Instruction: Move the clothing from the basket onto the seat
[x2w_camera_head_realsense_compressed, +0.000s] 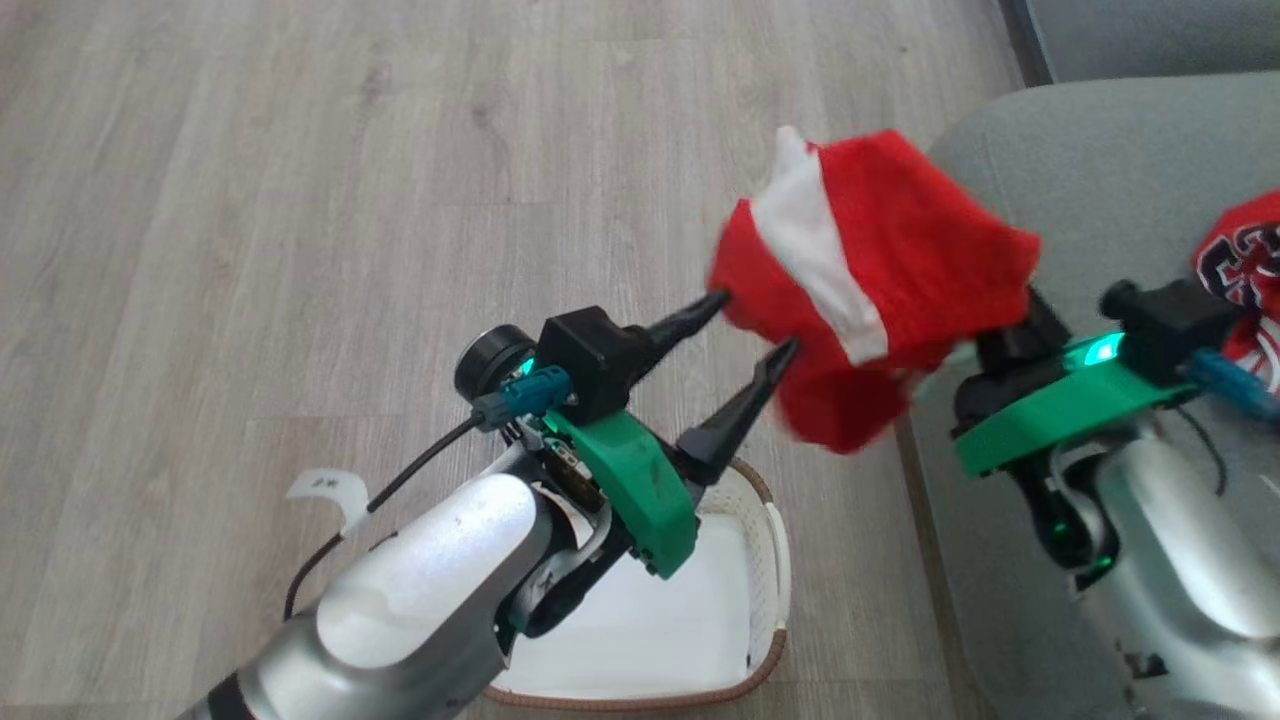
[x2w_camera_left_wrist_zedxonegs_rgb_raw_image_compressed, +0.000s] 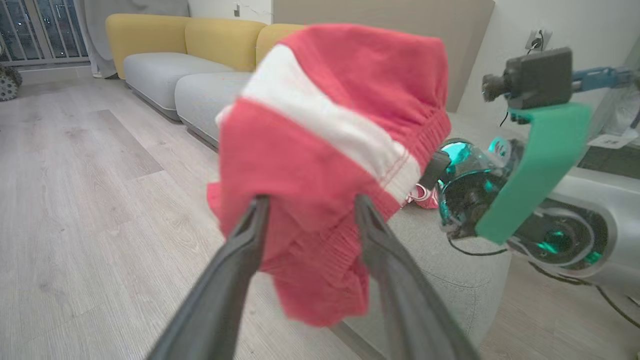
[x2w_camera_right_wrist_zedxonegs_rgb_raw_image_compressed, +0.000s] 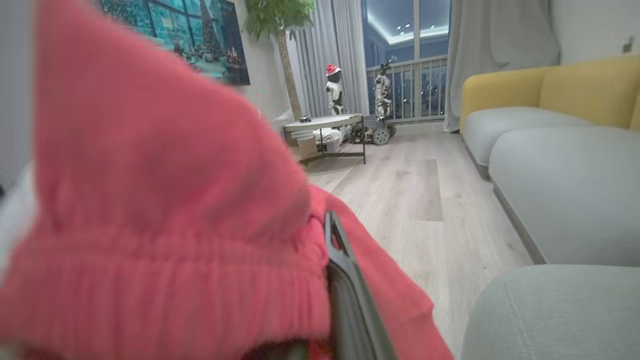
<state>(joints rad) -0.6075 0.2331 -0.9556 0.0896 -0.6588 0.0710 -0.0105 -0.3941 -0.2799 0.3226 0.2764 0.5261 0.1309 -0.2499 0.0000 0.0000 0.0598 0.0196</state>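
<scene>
Red shorts (x2w_camera_head_realsense_compressed: 890, 260) with a white band hang in the air between the basket and the seat. My right gripper (x2w_camera_right_wrist_zedxonegs_rgb_raw_image_compressed: 327, 235) is shut on their waistband; one dark finger (x2w_camera_right_wrist_zedxonegs_rgb_raw_image_compressed: 345, 290) shows against the cloth and the other is hidden under it. My left gripper (x2w_camera_head_realsense_compressed: 750, 328) stands open, its fingertips at the shorts' left edge. In the left wrist view the shorts (x2w_camera_left_wrist_zedxonegs_rgb_raw_image_compressed: 340, 125) hang just past the spread fingers (x2w_camera_left_wrist_zedxonegs_rgb_raw_image_compressed: 250, 235). A red jersey (x2w_camera_head_realsense_compressed: 1240, 260) lies on the grey seat (x2w_camera_head_realsense_compressed: 1100, 170) at the right. The cream basket (x2w_camera_head_realsense_compressed: 775, 520) sits on the floor under my left arm.
A flat white sheet (x2w_camera_head_realsense_compressed: 670, 610) lines the basket's bottom. The wooden floor (x2w_camera_head_realsense_compressed: 300, 250) stretches to the left. Farther off stand more grey and yellow sofa sections (x2w_camera_left_wrist_zedxonegs_rgb_raw_image_compressed: 165, 70) and a low table (x2w_camera_right_wrist_zedxonegs_rgb_raw_image_compressed: 327, 125) near the window.
</scene>
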